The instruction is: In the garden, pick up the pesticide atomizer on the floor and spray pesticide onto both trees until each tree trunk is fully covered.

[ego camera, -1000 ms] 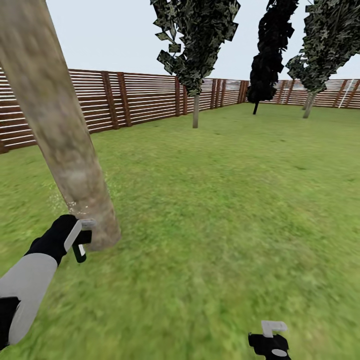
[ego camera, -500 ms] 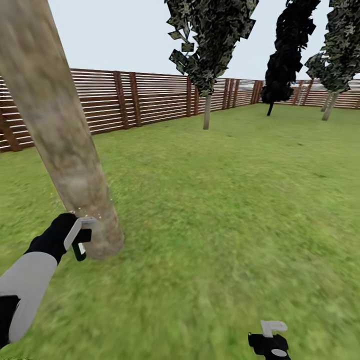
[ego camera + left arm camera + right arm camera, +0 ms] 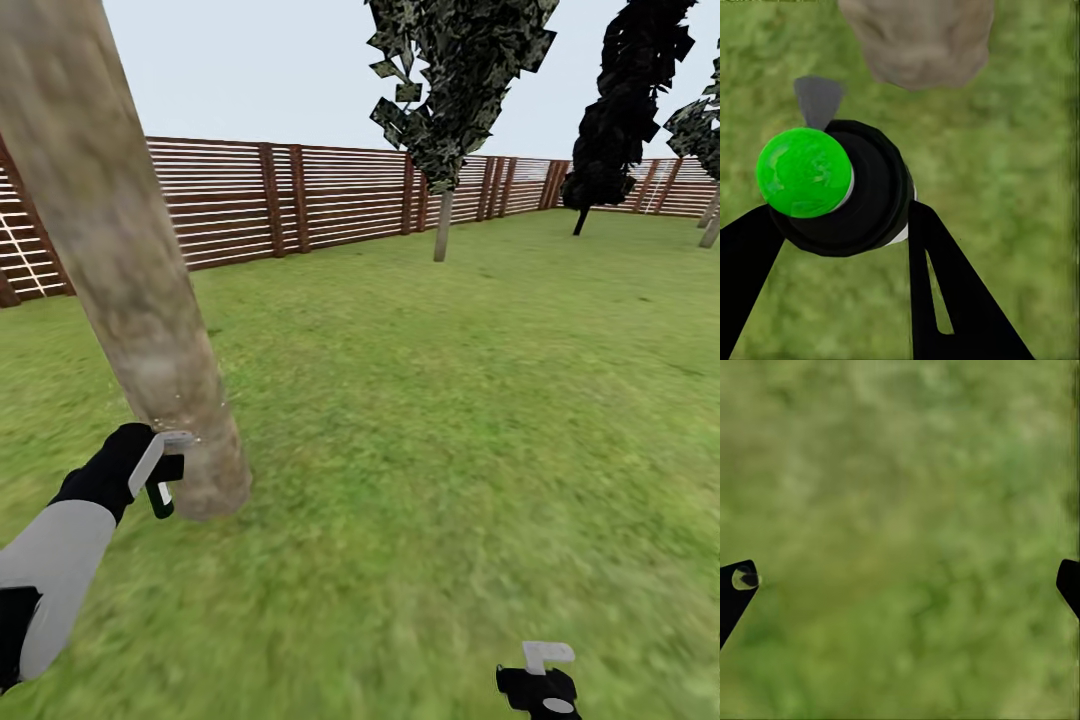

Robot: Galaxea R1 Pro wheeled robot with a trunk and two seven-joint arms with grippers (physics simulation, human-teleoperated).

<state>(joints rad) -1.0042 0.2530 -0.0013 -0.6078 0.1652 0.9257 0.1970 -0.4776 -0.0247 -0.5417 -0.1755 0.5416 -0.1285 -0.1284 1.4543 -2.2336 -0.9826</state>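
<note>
Beside the tree trunk (image 3: 150, 330), left jaws clamp the pesticide atomizer (image 3: 844, 191); right jaws apart; no label legible

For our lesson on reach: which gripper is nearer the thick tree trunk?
Left. The left gripper, holding the atomizer, sits beside the trunk's base; the right gripper hangs open over grass, well apart.

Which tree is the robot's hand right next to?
The big bare trunk beside the left gripper. The other trees stand far off by the fence.
</note>
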